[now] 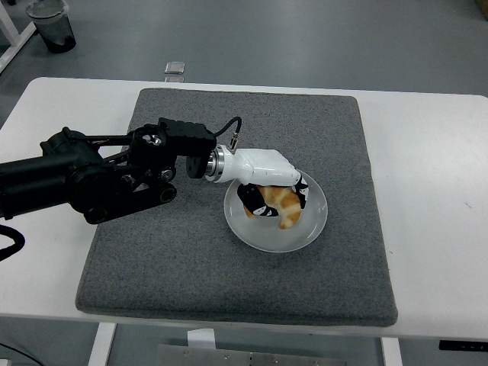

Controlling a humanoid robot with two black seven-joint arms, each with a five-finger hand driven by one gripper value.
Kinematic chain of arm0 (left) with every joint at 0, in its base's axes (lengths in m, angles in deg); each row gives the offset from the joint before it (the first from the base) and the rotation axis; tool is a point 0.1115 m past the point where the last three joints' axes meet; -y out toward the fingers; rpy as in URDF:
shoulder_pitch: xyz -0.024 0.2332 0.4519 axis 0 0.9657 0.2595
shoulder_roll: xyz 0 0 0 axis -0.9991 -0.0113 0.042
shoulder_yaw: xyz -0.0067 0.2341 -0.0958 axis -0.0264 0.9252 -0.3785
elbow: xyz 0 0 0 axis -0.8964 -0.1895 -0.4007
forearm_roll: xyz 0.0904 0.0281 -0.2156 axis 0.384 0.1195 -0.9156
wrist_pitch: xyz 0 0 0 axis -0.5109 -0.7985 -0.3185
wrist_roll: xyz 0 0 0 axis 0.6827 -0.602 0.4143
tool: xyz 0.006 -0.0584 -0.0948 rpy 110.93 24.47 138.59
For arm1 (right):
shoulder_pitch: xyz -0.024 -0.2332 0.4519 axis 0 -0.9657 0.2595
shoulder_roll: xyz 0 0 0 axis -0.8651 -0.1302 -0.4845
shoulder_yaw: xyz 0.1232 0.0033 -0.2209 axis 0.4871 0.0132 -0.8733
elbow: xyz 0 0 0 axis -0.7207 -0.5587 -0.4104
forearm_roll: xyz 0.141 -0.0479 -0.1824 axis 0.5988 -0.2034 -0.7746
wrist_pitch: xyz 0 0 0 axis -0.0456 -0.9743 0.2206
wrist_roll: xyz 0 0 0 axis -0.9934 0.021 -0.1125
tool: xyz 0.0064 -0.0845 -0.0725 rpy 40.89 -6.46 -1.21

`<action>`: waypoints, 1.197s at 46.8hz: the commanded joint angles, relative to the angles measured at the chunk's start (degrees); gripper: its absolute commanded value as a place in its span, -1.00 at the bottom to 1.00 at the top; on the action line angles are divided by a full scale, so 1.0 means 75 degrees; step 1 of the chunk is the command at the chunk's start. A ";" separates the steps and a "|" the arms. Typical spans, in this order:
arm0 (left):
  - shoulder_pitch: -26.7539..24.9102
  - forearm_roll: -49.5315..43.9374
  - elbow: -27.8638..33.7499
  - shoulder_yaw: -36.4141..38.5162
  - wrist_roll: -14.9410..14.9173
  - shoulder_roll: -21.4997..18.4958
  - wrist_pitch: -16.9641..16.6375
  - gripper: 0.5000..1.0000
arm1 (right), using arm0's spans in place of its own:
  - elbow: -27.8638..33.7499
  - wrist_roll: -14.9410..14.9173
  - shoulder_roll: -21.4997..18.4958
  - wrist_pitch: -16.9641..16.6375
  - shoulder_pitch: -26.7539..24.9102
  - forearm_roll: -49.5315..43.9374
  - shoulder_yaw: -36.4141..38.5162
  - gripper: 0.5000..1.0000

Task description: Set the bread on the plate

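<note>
A golden-brown bread piece (284,204) is held in my left hand (268,200), whose fingers are curled around it. The hand is low over the white plate (305,232) at the middle of the grey mat, and the bread looks to touch the plate's surface. The hand's white shell covers the top of the bread. The black left arm reaches in from the left edge. My right arm is out of view.
The grey mat (191,259) covers most of the white table (427,191). A small clear object (174,68) lies past the table's far edge. A dark bin (52,24) stands on the floor at top left.
</note>
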 commanded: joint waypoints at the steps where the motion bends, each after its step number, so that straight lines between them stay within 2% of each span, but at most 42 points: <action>1: 0.0014 -0.0005 -0.0004 0.0049 0.0001 0.0000 0.0002 -1.00 | 0.0000 0.0000 0.0000 0.0000 -0.0006 -0.0001 0.0003 0.73; 18: 0.0119 0.0089 -0.0051 0.0073 0.0001 0.0000 -0.0022 -1.00 | 0.0001 0.0000 0.0000 0.0000 -0.0006 -0.0001 0.0003 0.72; 21: 0.0131 0.0077 -0.0051 0.0073 0.0001 0.0000 -0.0033 -0.41 | 0.0000 0.0000 0.0000 0.0000 -0.0006 0.0011 0.0003 0.72; 22: 0.0131 0.0077 -0.0051 0.0073 0.0001 -0.0012 -0.0033 -0.27 | 0.0012 0.0000 0.0000 0.0000 0.0006 0.0011 0.0003 0.72; 25: 0.0131 0.0066 -0.0051 0.0073 0.0001 -0.0012 -0.0022 -0.05 | 0.0000 0.0000 0.0000 0.0000 -0.0006 -0.0001 -0.0009 0.72; 26: 0.0131 0.0054 -0.0051 0.0073 0.0001 -0.0012 -0.0033 0.16 | 0.0000 0.0000 0.0000 0.0000 -0.0006 -0.0001 0.0003 0.72; 27: 0.0131 0.0054 -0.0051 0.0073 0.0001 -0.0012 -0.0033 0.50 | 0.0000 0.0000 0.0000 0.0000 0.0006 -0.0001 0.0003 0.72; 28: 0.0131 0.0030 -0.0051 0.0073 0.0001 -0.0012 -0.0022 0.73 | 0.0000 0.0000 0.0000 0.0000 0.0006 -0.0001 0.0003 0.73; 33: 0.0166 0.0007 -0.0051 0.0073 0.0001 -0.0001 -0.0022 0.96 | 0.0000 0.0000 0.0000 0.0000 -0.0006 -0.0001 0.0003 0.72; 46: 0.0213 -0.0087 -0.0027 -0.0009 0.0001 -0.0012 -0.0033 0.97 | 0.0000 0.0000 0.0000 0.0000 -0.0006 -0.0001 0.0003 0.73; 56: 0.0072 -0.0883 0.0125 -0.0115 0.0001 -0.0047 -0.0033 0.97 | 0.0000 0.0000 0.0000 0.0000 -0.0006 0.0011 0.0003 0.72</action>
